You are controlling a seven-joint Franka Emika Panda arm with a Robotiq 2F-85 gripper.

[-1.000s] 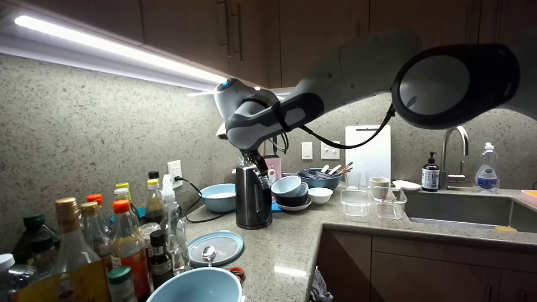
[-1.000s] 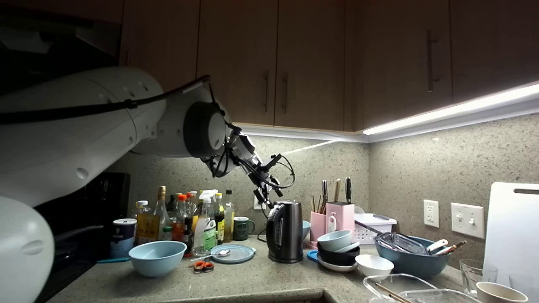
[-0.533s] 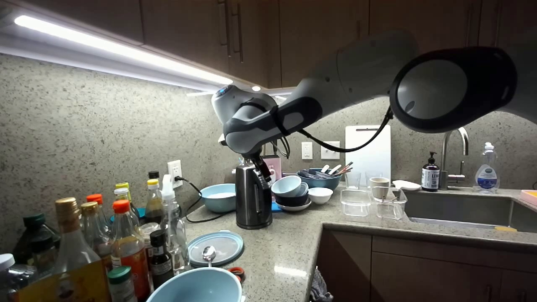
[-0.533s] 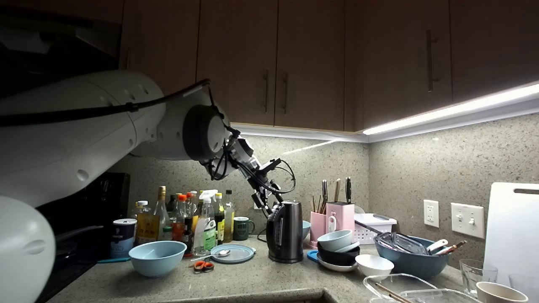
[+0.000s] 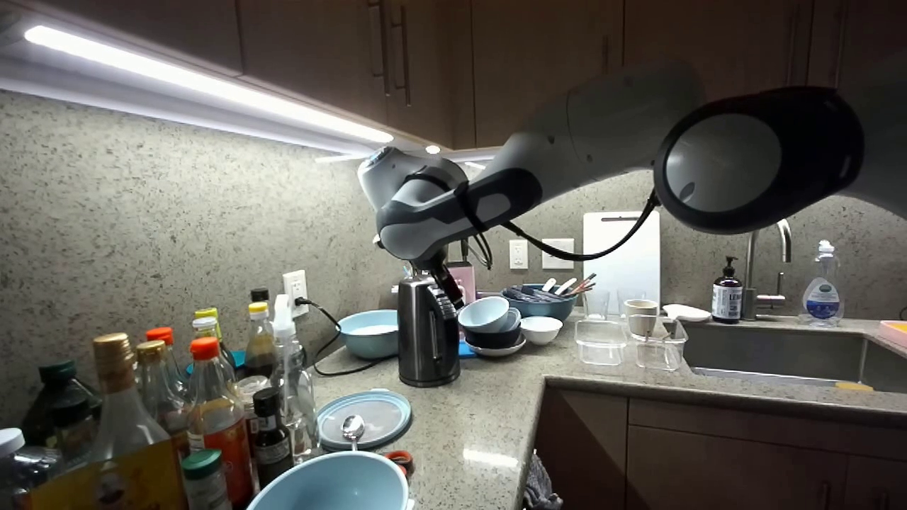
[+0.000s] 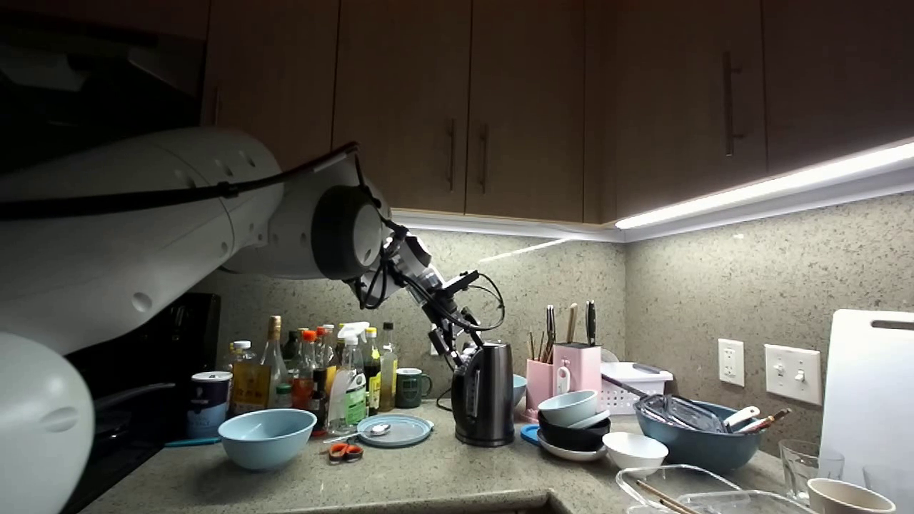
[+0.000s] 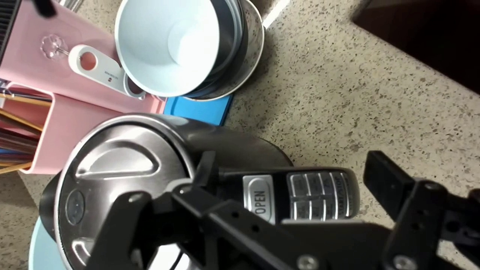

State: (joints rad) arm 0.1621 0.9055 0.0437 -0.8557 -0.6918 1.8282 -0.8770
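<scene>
"Please, how is the gripper [image 7: 294, 178]?"
"It is spread, at the top of the handle [image 7: 283, 193] of the kettle [image 6: 489, 403]; contact I cannot tell."
"Where is this kettle?"
"Upright on the counter [image 6: 414, 478], near stacked bowls [image 6: 571, 432]."

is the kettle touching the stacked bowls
Apart: in an exterior view, a gap shows between the kettle and the stacked bowls, with a flat blue thing visible in it.

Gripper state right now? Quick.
Black two-finger gripper: open, holding nothing; in the wrist view its fingers stand either side of the black handle of the dark metal kettle.
</scene>
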